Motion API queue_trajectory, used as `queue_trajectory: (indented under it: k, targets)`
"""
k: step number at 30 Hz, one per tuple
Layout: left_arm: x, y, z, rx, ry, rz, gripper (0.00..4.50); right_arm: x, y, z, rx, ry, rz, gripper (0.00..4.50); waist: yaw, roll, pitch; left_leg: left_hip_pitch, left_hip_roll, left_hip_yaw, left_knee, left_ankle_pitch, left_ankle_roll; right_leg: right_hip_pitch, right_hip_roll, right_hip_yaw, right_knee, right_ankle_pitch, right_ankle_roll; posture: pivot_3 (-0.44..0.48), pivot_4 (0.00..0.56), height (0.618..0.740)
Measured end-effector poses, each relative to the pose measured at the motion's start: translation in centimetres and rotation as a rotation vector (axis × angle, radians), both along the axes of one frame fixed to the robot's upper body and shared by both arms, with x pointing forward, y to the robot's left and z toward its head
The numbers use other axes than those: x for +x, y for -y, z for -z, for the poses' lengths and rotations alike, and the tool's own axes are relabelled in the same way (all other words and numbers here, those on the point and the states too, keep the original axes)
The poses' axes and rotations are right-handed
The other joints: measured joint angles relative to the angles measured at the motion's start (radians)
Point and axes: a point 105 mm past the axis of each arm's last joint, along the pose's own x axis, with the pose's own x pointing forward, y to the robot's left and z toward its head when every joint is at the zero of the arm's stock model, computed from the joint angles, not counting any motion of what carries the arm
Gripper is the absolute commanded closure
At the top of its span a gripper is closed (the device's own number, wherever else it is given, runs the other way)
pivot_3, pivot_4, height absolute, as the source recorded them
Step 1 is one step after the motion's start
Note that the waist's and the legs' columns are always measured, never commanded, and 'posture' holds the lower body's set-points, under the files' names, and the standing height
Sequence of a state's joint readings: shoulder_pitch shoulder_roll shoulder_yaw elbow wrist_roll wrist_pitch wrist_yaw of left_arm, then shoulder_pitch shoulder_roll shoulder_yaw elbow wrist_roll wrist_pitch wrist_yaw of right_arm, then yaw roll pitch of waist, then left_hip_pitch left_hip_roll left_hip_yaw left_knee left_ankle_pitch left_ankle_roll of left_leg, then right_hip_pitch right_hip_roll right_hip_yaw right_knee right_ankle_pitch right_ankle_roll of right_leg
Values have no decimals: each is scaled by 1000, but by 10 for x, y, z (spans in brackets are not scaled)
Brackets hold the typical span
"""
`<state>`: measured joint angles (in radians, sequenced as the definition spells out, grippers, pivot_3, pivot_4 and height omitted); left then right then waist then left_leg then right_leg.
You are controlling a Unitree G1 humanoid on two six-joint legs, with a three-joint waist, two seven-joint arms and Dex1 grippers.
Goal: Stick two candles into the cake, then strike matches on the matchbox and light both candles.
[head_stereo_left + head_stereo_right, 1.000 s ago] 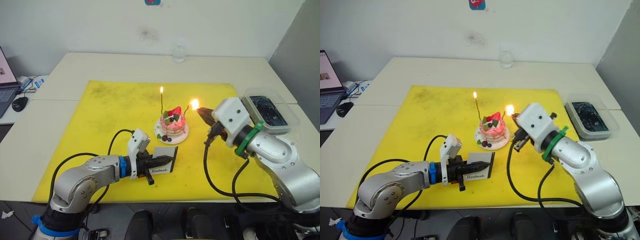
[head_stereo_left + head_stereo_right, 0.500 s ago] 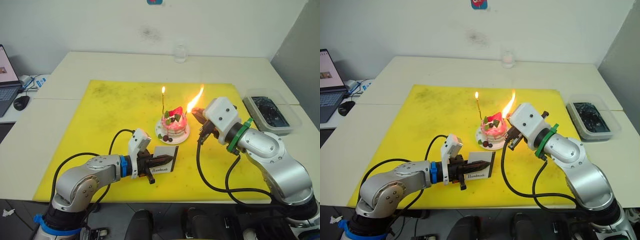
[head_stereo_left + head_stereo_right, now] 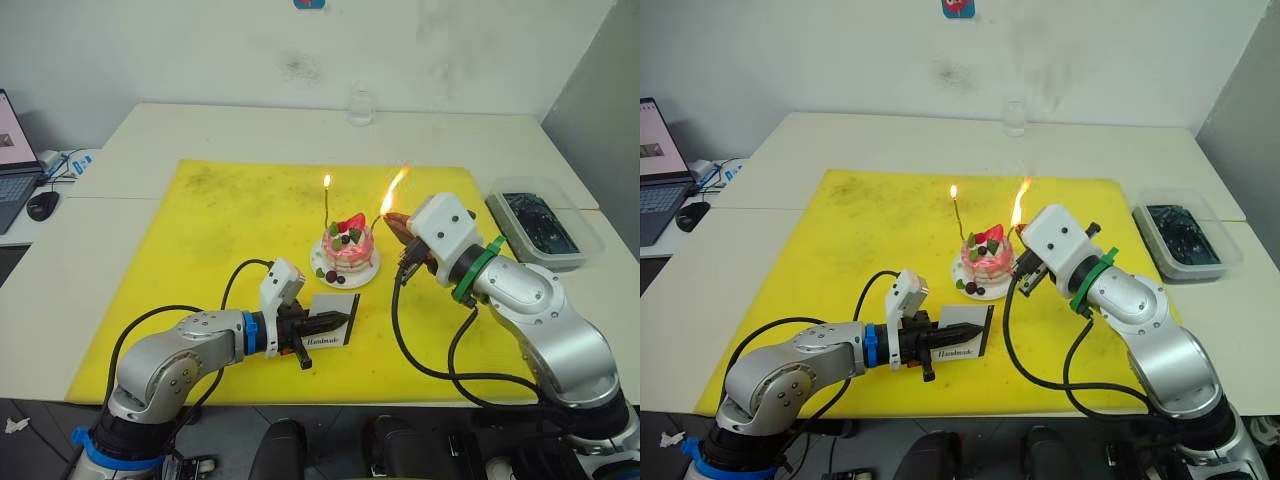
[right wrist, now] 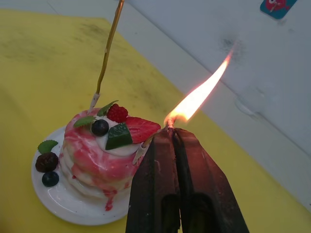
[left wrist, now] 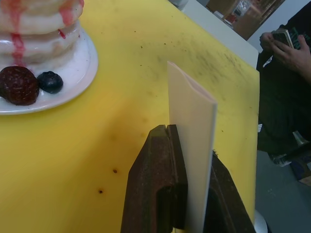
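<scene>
Right pincer (image 4: 171,132) beside cake (image 4: 99,150), flame at tips

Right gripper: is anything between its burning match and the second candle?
Nothing visible is. The right gripper holds the flame right beside the second candle, which leans out of the cake just below the fingertips.

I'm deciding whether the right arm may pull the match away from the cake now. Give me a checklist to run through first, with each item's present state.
1. First candle standing in the cake and lit: ok, it carries a small flame.
2. Second candle lit by itself: cannot tell, the match flame at the right gripper covers its tip.
3. Match gripped firmly: ok, the fingers are closed on it.
4. Flame clear of the fingers: not ok, it burns right at their tips.
5. Matchbox secured: ok, the left gripper clamps it upright.
6. Cake upright on its plate: ok.
</scene>
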<state>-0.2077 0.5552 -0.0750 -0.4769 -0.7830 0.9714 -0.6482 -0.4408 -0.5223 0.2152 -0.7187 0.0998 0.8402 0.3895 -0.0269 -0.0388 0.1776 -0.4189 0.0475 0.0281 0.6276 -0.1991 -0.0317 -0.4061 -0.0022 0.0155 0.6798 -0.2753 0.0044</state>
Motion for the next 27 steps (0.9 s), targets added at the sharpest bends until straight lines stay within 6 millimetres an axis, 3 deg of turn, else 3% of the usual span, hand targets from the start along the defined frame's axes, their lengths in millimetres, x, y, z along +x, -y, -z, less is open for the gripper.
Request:
queue_trajectory:
  k: [27]
  targets:
    - [1,2,0,-4,1,15,4500,-2,-2,3,6,-31,-29,4449,0,0,0,0,0,0,0,0,0,0,0,0,0,0,0,0,150,740]
